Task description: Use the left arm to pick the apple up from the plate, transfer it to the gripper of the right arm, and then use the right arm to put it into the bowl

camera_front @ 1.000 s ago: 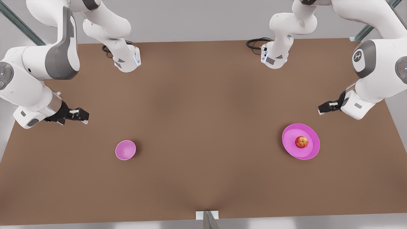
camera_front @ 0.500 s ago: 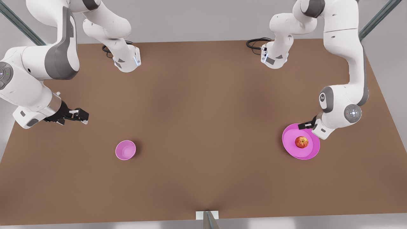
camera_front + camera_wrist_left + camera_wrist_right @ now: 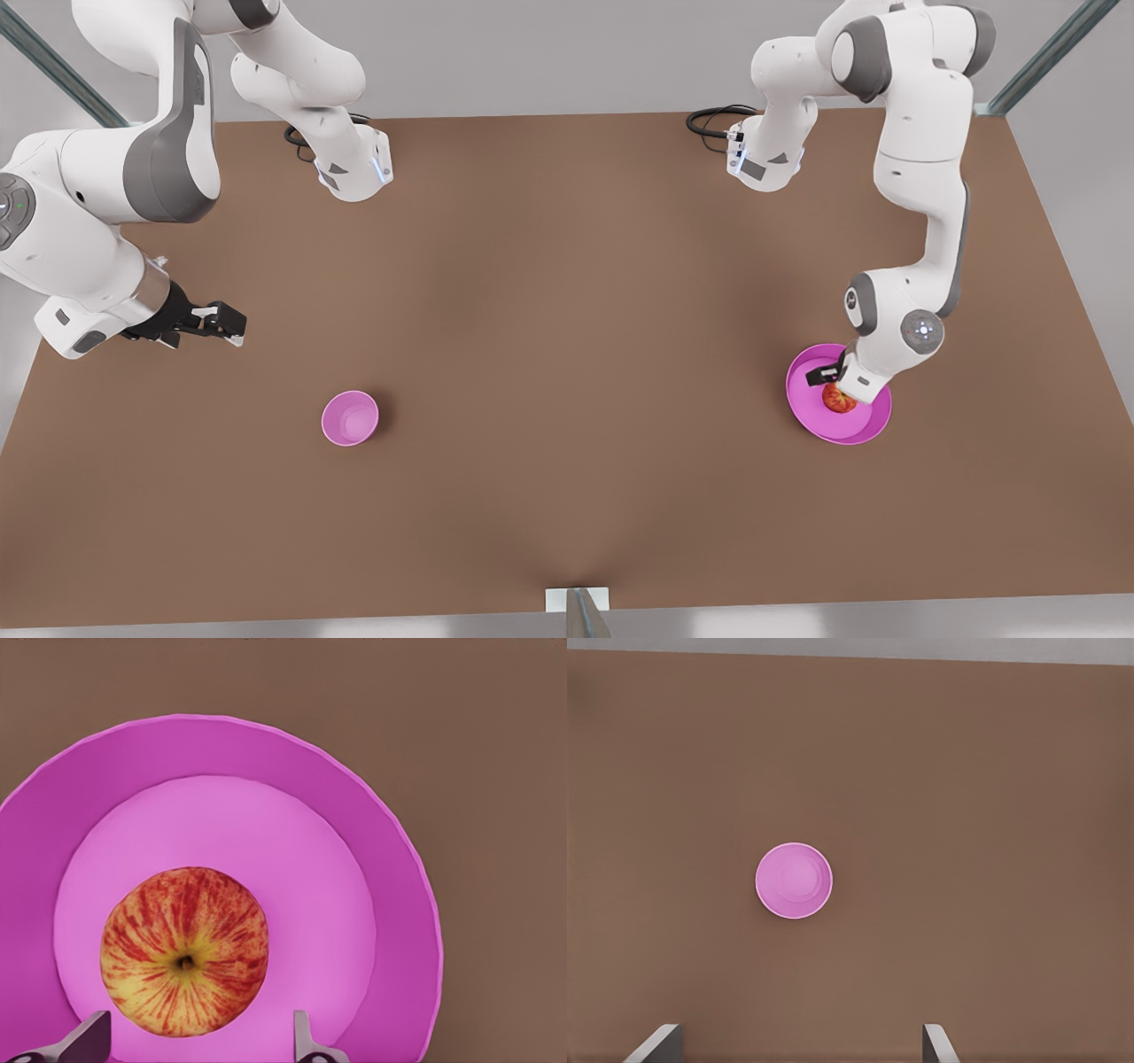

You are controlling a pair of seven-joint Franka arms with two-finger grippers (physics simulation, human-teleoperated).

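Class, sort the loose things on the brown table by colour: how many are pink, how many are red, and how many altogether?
Pink: 2, the plate and the bowl.
Red with yellow: 1, the apple on the plate, under the open left claw.
Total: 3.

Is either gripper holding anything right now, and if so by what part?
Nothing held. The left gripper hangs open over the apple on the plate; the right gripper waits open.

Apple: 1. Plate: 1. Bowl: 1. Table: 1. Robot arms: 2, comprising left gripper: 1, and right gripper: 1.
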